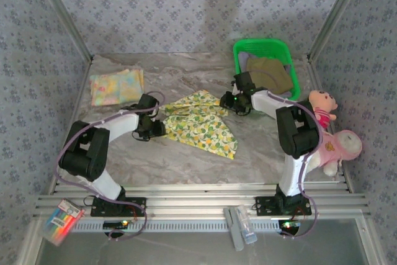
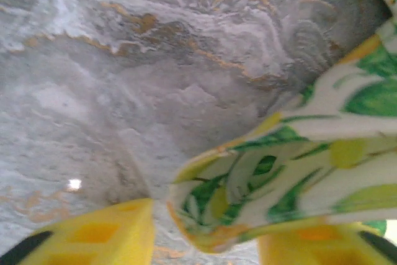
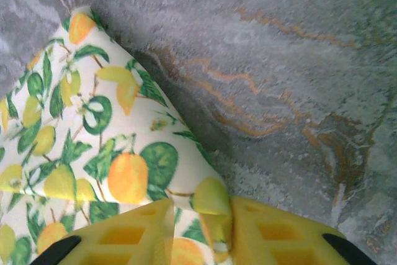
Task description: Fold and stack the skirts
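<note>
A: What is seen at the middle of the tabletop?

B: The fruit skirt (image 1: 200, 123) is laid there, spread and rumpled, not yet folded. Its left edge is set between the fingers of the left gripper (image 2: 205, 234). A gap is seen beside one pad (image 2: 111, 231), so whether the cloth is clamped cannot be told. Its far right corner is set between the closing jaws of the right gripper (image 3: 201, 228).

A: Which step is judged to be in hand?

B: The first fold of this skirt, it would seem; no crease is seen in it.

A: What is counted as done?

B: One item only. The floral skirt (image 1: 116, 86) is seen folded flat near the far left corner of the tabletop, and the stack is presumably to be built on it.

A: And what is left?

B: Two more are held in the basket (image 1: 263, 43) at the far right corner: the olive skirt (image 1: 272, 74) on top, and the grey skirt (image 1: 247, 60) partly covered behind it. Both are to be taken out, folded and stacked. About a quarter of the task is judged finished.
</note>
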